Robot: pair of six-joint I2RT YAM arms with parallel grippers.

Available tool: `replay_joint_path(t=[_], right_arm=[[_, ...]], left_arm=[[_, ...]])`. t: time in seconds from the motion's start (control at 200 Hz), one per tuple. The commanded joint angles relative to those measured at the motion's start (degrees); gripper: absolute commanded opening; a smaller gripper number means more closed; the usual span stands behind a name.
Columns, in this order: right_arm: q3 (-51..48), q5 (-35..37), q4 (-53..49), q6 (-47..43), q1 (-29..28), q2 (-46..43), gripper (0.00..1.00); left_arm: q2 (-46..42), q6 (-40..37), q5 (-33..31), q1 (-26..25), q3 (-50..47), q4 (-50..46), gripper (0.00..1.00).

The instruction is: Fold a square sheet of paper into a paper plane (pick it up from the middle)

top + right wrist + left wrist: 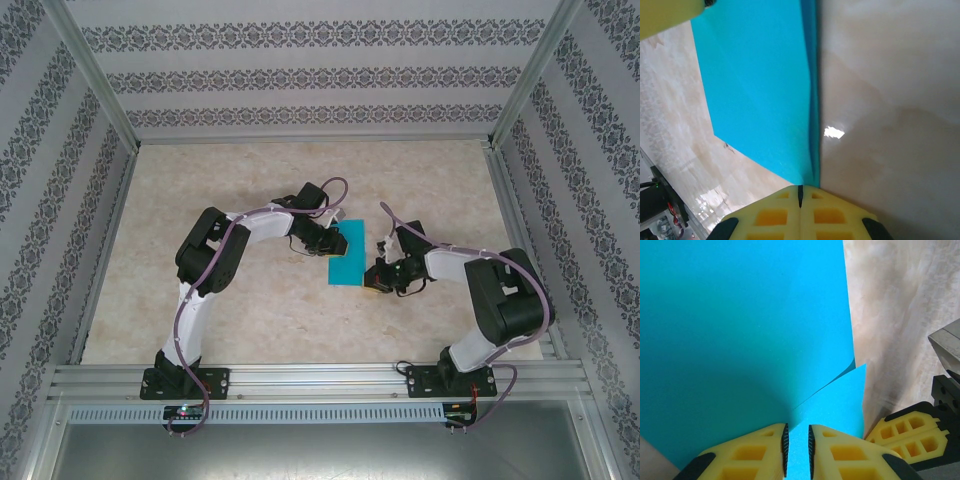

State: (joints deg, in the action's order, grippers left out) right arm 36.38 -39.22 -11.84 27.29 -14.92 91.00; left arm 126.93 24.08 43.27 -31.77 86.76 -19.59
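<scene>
Turquoise paper (350,262) lies on the tabletop (230,170) at the centre of the top view, between both hands, with one layer folded over. Left hand (797,442) sits over the paper's left side, its jaws a narrow slit apart with paper showing in the gap. Right hand (800,192) is closed at the paper's lower right corner; whether it pinches that corner is unclear.
</scene>
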Motion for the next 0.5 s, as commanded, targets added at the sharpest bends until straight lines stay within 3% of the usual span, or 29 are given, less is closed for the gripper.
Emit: replay_joint_path(t=[0.0, 0.23, 0.495], right_arm=[[-0.75, 1.83, -3.47, 0.59, 1.16, -2.79, 0.0], [4.06, 0.57, -5.37, 0.31, 2.2, -5.8, 0.02], [12.0, 0.19, -4.37, -2.88, 3.21, 0.9, 0.22]], left_arm=[[3.11, -2.55, -3.75, 0.83, -0.42, -3.44, 0.23], [2.62, -2.2, -2.52, 0.82, -0.8, -2.73, 0.23], [1.78, -1.42, -0.61, 0.83, -1.49, -1.41, 0.24]])
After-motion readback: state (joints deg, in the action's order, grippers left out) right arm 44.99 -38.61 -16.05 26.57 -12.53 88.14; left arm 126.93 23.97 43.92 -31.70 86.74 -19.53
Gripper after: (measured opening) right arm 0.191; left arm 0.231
